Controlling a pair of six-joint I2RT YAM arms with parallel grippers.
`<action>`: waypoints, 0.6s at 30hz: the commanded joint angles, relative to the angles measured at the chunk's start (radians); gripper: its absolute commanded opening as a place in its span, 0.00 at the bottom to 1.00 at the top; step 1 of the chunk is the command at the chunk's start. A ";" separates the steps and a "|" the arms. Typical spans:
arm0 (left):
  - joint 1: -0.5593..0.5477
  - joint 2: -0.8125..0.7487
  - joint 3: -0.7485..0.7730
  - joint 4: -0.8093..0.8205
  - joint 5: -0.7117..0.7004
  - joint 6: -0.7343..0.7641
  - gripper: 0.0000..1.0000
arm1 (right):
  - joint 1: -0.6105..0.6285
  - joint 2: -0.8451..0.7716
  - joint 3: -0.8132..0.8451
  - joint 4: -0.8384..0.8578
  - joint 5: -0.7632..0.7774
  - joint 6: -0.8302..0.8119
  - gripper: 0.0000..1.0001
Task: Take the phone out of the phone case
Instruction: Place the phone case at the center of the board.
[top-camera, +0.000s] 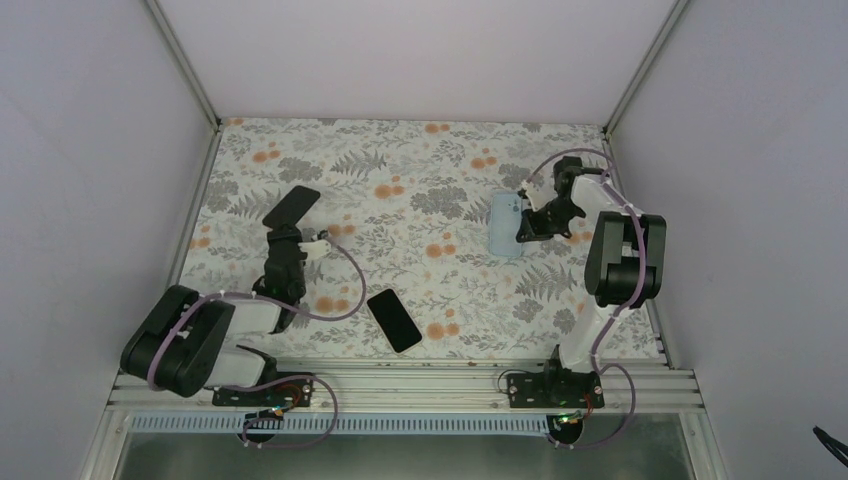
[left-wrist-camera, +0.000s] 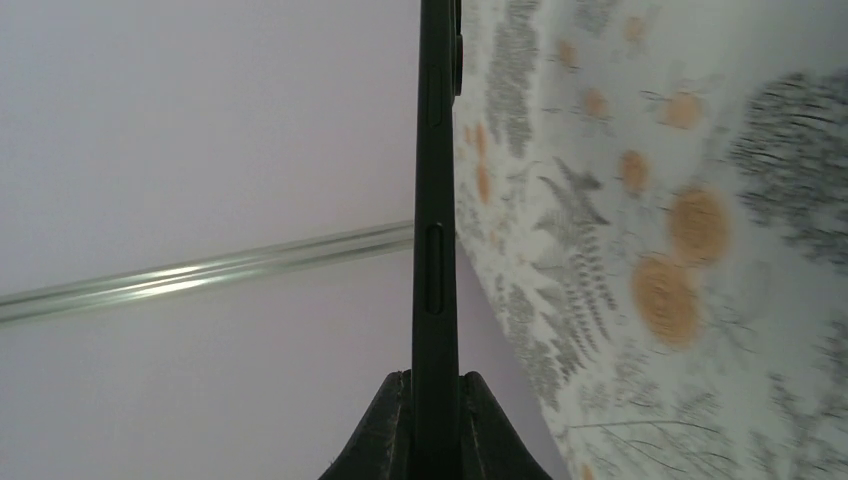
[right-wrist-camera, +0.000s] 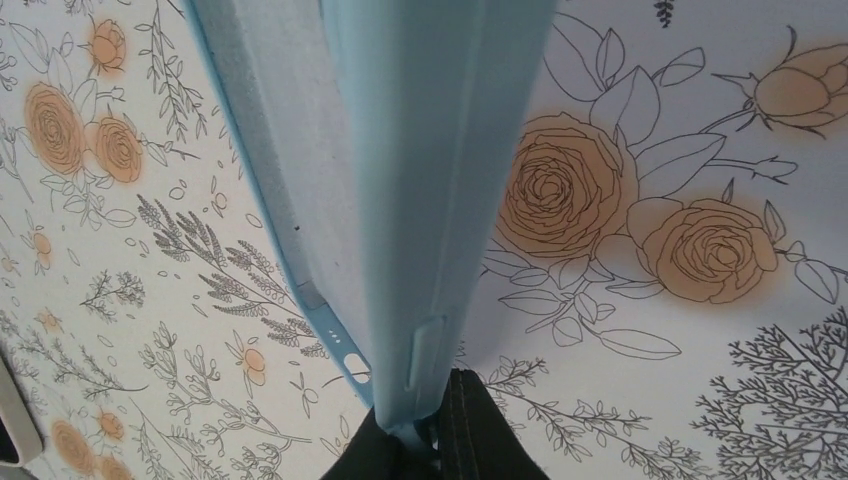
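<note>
No readable text, labels, brands or numbers anywhere.

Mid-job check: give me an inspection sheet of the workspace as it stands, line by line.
Surface: floral cloth, lying flat, no spills seen.
Job's things: phone raised off the cloth; phone case empty, well apart from it on the right.
Clutter: second black phone lying flat at front centre.
Grippers: left gripper shut on the phone's end; right gripper shut on the phone case's edge.
Cables: purple cable loops beside the left arm, another arches over the right; neither touches either item.
Surroundings: plain pale walls, metal rail at the near edge.
</note>
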 joint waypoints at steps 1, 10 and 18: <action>0.002 0.054 -0.043 0.121 -0.001 -0.009 0.02 | -0.028 0.041 0.014 -0.048 -0.051 -0.068 0.07; 0.002 0.176 -0.122 0.210 0.017 0.049 0.07 | -0.065 0.067 0.019 -0.092 -0.085 -0.104 0.14; -0.011 0.013 -0.139 -0.195 0.135 -0.024 0.71 | -0.089 0.028 0.020 -0.049 0.116 -0.071 0.58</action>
